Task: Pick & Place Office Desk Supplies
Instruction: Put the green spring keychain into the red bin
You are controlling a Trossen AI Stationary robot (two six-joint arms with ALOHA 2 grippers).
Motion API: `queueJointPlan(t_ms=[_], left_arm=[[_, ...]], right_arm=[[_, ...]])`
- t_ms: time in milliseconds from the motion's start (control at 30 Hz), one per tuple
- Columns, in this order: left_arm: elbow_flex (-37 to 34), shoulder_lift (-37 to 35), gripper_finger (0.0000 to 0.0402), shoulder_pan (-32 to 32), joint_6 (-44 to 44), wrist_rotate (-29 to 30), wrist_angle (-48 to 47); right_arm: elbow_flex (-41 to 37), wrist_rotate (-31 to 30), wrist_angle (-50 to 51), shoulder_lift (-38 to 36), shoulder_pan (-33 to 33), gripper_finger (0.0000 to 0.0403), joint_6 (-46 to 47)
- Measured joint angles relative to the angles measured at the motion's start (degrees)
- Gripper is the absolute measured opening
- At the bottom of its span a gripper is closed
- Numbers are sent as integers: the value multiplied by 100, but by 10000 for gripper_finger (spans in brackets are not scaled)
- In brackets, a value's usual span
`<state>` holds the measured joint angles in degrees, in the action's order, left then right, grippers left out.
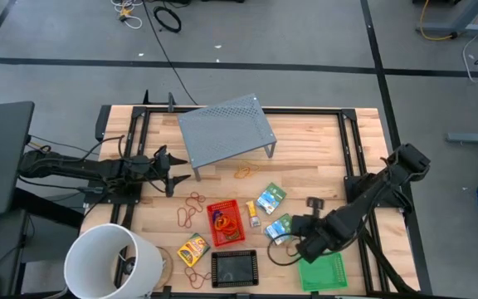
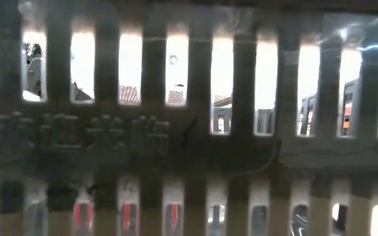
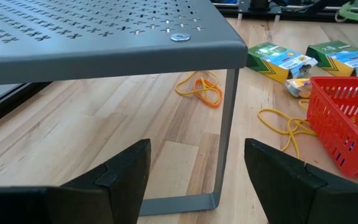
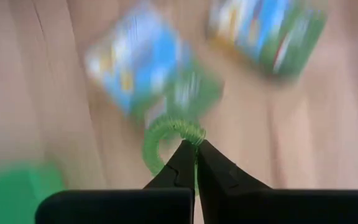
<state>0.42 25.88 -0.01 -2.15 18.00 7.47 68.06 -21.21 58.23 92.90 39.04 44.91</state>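
Pinching the green coil ring (image 4: 166,140) with fingertips fully closed, your right gripper (image 4: 194,152) sits beside the teal packets (image 4: 148,62), ready to lift it; your left gripper (image 3: 194,168) waits partly open, empty.

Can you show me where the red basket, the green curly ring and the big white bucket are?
red basket (image 1: 224,223), high view, on its inside.
green curly ring (image 4: 160,134), right wrist view, on its upper curve.
white bucket (image 1: 143,253), high view, on its rim.
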Motion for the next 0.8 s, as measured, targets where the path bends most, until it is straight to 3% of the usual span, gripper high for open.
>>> queueJointPlan(t_ms=[100,267,500,667,800], left_arm=[[-1,-1,262,-2,-2,0,1],[0,1,262,-1,-1,0,1],[0,1,262,-1,0,0,1],[1,-1,262,-2,-41,2,-1],[-1,-1,262,-1,-93,0,-26]], right_arm=[[89,-369,-864,-2,-310,1,-921],[-1,-300,-2885,66,-958,1,-2821],[-9,859,-4645,508,-1849,1,-4608],[-9,1776,-5385,993,-2311,1,-5126],[-9,2005,-5541,1302,-2524,1,-5352]])
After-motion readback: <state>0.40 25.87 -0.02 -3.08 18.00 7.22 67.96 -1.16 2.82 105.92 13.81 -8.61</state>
